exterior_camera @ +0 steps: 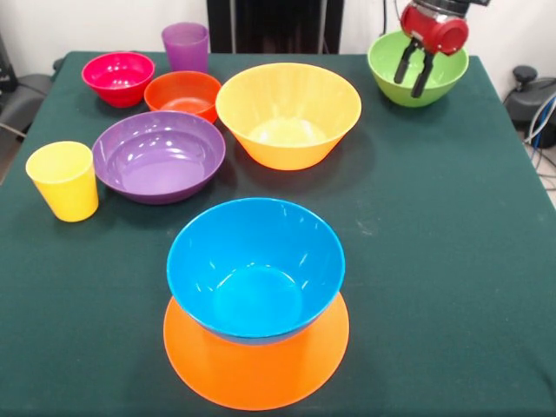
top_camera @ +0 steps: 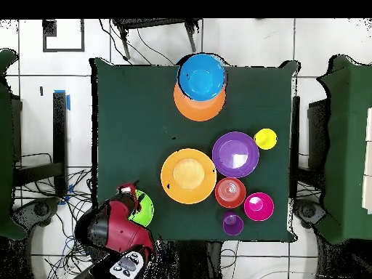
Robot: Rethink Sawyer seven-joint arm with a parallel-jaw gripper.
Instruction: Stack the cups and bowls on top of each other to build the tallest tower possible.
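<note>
Green plastic is what the claw (exterior_camera: 414,71) is hanging over at the upper right of the front view: its two dark fingers are spread apart and empty, dipping toward the inside of the green bowl (exterior_camera: 440,82) without visibly gripping its wall. Down at the bottom centre, the tower (exterior_camera: 256,317) is standing only two pieces high, with the blue bowl (exterior_camera: 254,269) sitting upright on an upturned large orange bowl (exterior_camera: 257,369). Everything else is waiting loose on the dark green tabletop (exterior_camera: 452,261): the large yellow bowl (exterior_camera: 288,113) at the upper middle, the wide purple bowl (exterior_camera: 159,156) just left of it, the small orange-red bowl (exterior_camera: 182,94) and the pink-red bowl (exterior_camera: 118,78) behind that, the purple cup (exterior_camera: 185,47) at the back and the yellow cup (exterior_camera: 63,181) at the left edge. No teal bowl is showing in either view. To my eye the robot is starting on the pick of the green bowl as the next storey. That move is calling for the fingers to straddle the rim, pinch it firmly, lift clear and carry the bowl across the whole tabletop to settle squarely over the blue one, since an off-centre landing could tip the pile.
</note>
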